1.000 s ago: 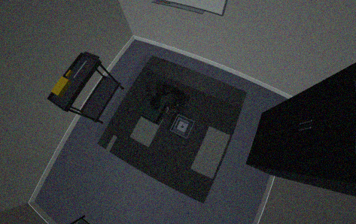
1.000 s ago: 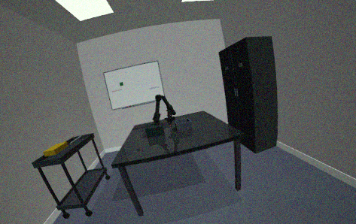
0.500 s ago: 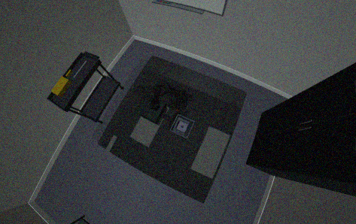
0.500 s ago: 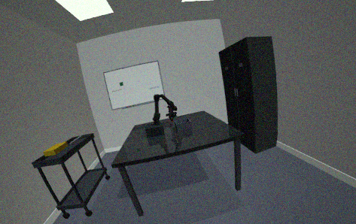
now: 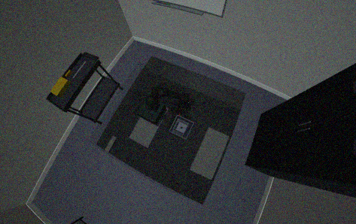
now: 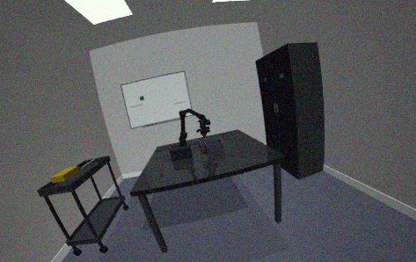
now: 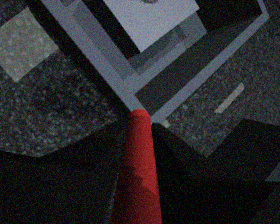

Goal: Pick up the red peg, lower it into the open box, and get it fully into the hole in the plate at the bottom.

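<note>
The red peg [image 7: 141, 165] [image 6: 204, 138] is held between the dark fingers of my gripper [image 7: 138, 128] [image 6: 204, 134], which is shut on it. In the exterior view the peg hangs below the fingers, above the table. In the wrist view its free end overlaps the near outer corner of the open box [image 7: 211, 69] [image 5: 190, 129], outside the opening. The pale plate [image 7: 151, 30] [image 5: 178, 125] lies at the bottom of the box; its dark hole shows partly at the top edge of the wrist view. In the top view the peg is too dark to make out.
The box stands on the dark table [image 6: 164, 180]. Pale flat patches [image 5: 144, 132] [image 5: 210, 153] show on the table on both sides of the box. A trolley [image 6: 81, 181] with a yellow object [image 6: 65, 174] stands off to the left, and a black cabinet [image 6: 307, 110] stands at the right.
</note>
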Available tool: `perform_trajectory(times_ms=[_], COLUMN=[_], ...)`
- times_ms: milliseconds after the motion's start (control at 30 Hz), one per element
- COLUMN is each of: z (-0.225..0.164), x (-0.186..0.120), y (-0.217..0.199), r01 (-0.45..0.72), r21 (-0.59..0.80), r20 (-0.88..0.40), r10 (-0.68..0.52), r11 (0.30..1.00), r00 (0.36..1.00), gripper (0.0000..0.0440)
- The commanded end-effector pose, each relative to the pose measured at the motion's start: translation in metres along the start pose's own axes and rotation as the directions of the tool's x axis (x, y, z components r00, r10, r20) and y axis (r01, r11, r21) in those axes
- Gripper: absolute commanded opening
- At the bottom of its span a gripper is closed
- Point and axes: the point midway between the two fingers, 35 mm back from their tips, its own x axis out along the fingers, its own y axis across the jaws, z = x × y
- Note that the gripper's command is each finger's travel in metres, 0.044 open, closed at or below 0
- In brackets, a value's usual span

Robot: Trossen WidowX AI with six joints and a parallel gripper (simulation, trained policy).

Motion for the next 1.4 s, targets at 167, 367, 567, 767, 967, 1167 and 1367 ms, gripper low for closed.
perform_trajectory(times_ms=[167, 367, 567, 767, 967, 1167, 1367], z=[0.044, 0.071, 0.093, 0.108, 0.110, 0.104, 0.118], x=[0.006, 0.021, 0.038, 0.058, 0.079, 0.098, 0.101], y=[-0.006, -0.009, -0.009, -0.007, -0.003, -0.002, -0.001], r01=[-0.006, -0.012, -0.032, -0.062, -0.089, -0.099, -0.123], r21=[0.080, 0.106, 0.104, 0.079, 0.030, -0.012, -0.057], r20=[0.009, 0.002, -0.014, -0.034, -0.073, -0.132, -0.128], r10=[0.005, 0.012, 0.034, 0.064, 0.091, 0.097, 0.115], r11=[0.997, 0.994, 0.994, 0.995, 0.996, 0.995, 0.991], r00=[1.000, 1.000, 0.999, 0.997, 0.993, 0.987, 0.985], gripper=[0.0000, 0.0000, 0.0000, 0.0000, 0.0014, 0.0149, 0.0169])
